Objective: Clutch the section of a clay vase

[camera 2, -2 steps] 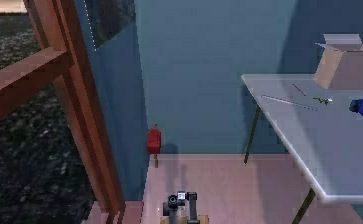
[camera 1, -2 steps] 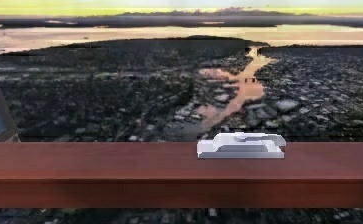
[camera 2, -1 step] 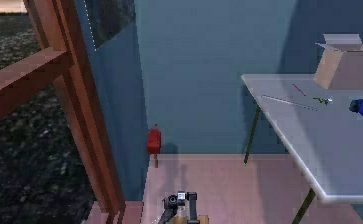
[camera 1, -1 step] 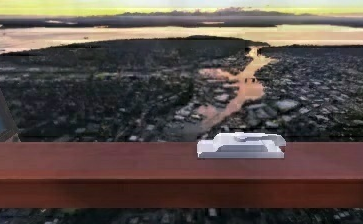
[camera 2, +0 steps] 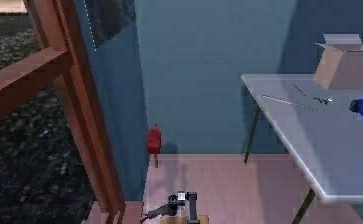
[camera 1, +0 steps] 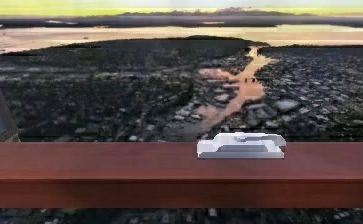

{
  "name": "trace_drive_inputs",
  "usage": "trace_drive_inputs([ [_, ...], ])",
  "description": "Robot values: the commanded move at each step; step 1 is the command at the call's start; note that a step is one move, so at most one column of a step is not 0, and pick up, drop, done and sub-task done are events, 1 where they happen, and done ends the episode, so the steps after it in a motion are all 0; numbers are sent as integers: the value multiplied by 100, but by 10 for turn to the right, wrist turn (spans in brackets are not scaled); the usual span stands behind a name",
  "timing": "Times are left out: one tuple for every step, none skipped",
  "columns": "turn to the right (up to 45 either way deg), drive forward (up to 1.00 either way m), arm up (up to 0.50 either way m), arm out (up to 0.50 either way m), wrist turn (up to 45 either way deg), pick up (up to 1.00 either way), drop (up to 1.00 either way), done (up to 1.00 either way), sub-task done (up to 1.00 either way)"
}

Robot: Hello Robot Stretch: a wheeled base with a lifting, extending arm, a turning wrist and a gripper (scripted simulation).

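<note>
The tool [camera 2: 164,209] is seen low above the pink floor [camera 2: 224,185] — whether anything is held cannot be told. A small red object [camera 2: 154,141] (shape unclear) is set low against the blue wall [camera 2: 199,70].

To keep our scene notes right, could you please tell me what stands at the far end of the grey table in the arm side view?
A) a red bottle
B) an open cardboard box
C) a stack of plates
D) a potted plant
B: a tan cardboard box with its flaps raised stands on the grey table, at the end nearest the blue wall.
</note>
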Motion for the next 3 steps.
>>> trace_drive_inputs([
  [0, 0, 0, 0, 450, 0, 0, 0, 0],
  [0, 0, 0, 0, 450, 0, 0, 0, 0],
  [0, 0, 0, 0, 450, 0, 0, 0, 0],
])
